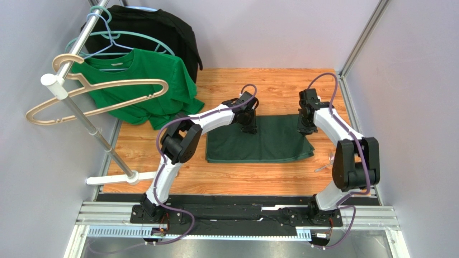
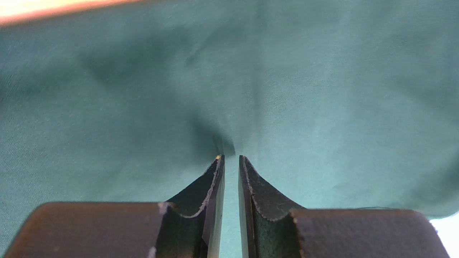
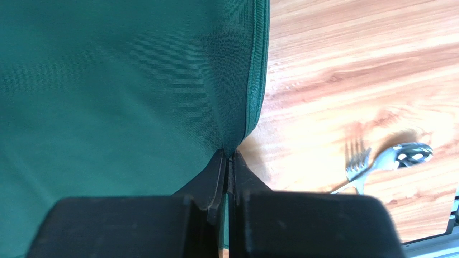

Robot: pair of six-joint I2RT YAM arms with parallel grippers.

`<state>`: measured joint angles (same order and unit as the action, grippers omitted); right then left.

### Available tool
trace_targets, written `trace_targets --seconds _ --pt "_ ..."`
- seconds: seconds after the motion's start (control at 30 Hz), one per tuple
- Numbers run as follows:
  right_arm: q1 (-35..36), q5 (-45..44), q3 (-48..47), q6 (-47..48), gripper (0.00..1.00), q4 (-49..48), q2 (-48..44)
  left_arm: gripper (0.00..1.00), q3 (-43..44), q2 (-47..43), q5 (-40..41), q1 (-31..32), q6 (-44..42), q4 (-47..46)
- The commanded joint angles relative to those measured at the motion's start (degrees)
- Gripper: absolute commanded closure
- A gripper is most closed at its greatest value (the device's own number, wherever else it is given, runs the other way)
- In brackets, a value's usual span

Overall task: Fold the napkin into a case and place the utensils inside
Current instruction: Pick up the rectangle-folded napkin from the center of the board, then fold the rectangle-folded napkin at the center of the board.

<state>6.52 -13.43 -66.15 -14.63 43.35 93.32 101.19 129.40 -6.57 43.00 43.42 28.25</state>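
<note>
At centre of the top view the napkin (image 1: 258, 146) lies on the wooden tabletop (image 1: 145, 156) as a wide dark green rectangle, with its lower right corner a bit uneven. The left tool (image 1: 249, 128) is down on the napkin's upper edge, left of middle. The right tool (image 1: 305, 128) is at the napkin's upper right corner.

Left wrist view: cloth fills the frame and puckers run into the tips. The fingers (image 2: 213, 183) are nearly together, with nothing pinched in the thin gap.

Right wrist view: the fingers (image 3: 215, 172) are pressed together on the napkin right by its hemmed edge, and bare wood fills the right half.

The fork (image 3: 355, 161) and spoon (image 3: 404, 154) lie crossed at the lower right of that view, on the wood and clear of the napkin.

At the upper left of the top view a bright green T-shirt (image 1: 145, 86) and a black garment (image 1: 161, 29) hang on a rack (image 1: 81, 107).
</note>
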Motion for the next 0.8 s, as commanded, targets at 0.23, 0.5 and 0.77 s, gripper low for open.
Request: trace_targets --seconds 0.23,0.5,0.77 --pt "1.9 11.6 -1.3 -1.8 1.0 -1.8 -12.7 0.77 3.8 6.6 -8.5 5.3 10.5 -5.1" --pt "3.1 19.2 -3.4 -2.2 1.0 -0.6 -13.7 0.72 8.8 5.0 -7.2 7.0 5.5 -1.0" --pt "4.2 19.3 -2.1 -0.3 1.0 -0.6 -14.7 0.7 -18.7 -18.9 -5.3 2.6 -1.7 -2.1"
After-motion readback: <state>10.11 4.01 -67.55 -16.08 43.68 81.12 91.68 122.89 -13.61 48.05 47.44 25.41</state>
